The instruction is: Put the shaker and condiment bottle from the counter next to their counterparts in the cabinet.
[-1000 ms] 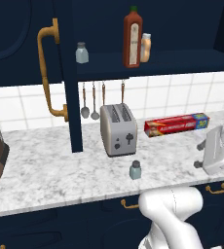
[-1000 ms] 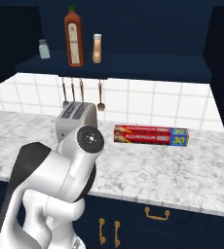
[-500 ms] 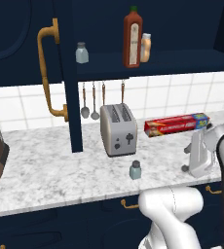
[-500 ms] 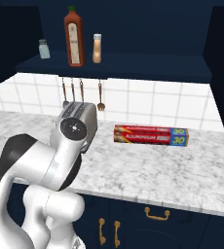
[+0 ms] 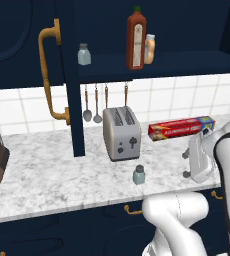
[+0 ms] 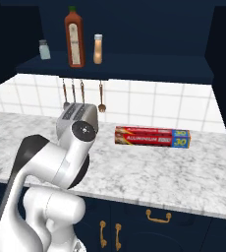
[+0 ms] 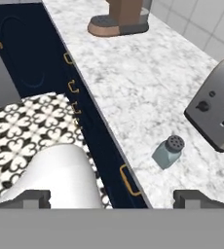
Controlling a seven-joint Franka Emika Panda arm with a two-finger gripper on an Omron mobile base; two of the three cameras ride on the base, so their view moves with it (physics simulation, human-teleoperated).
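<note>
The shaker (image 5: 139,175) stands on the counter (image 5: 62,175) near its front edge, in front of the toaster; in the hand view the shaker (image 7: 168,151) lies ahead and to the right. My gripper (image 7: 113,198) is open and empty, short of it. In the left base view the gripper (image 5: 189,163) hovers right of the shaker, apart from it. On the cabinet (image 5: 162,65) shelf the condiment bottle (image 5: 149,48) stands right beside the tall red-brown bottle (image 5: 136,40). A pale shaker (image 5: 84,54) stands further left on that shelf.
A toaster (image 5: 121,132) sits behind the shaker, with a foil box (image 5: 181,127) to its right and utensils hanging on the tiled wall. The open cabinet door carries a curved brass handle (image 5: 49,75). A brown appliance (image 7: 119,19) stands far along the counter.
The hand has shifted a little left along the counter's front edge toward the shaker, and the forearm has swung into the right of the left base view. The jaws have stayed open.
</note>
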